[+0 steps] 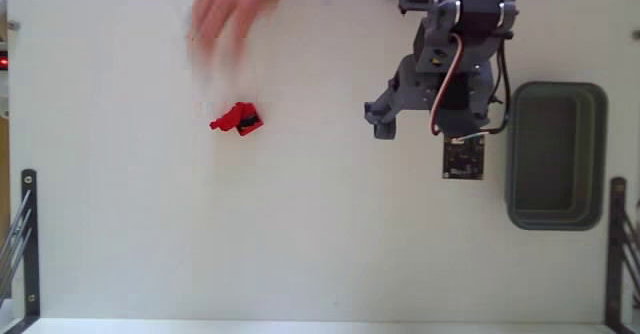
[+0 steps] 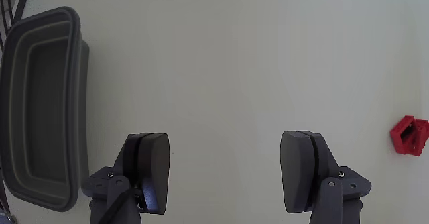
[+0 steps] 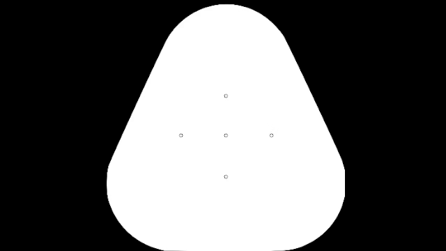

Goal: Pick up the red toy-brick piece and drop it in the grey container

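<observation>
The red toy-brick piece (image 1: pixel 238 120) lies on the white table, left of centre in the fixed view. In the wrist view the same piece (image 2: pixel 407 135) sits at the far right edge. The grey container (image 1: pixel 556 156) stands at the right of the fixed view and holds nothing I can see. It fills the left side of the wrist view (image 2: pixel 40 110). My gripper (image 1: pixel 425 132) hangs between the two, closer to the container. Its fingers (image 2: pixel 153 167) are spread wide in the wrist view, so the gripper (image 2: pixel 226 167) is open with only bare table between them.
A blurred human hand (image 1: pixel 235 14) reaches over the table at the top, just above the red piece. Dark metal brackets stand at the left edge (image 1: pixel 27 234) and the right edge (image 1: pixel 618 244).
</observation>
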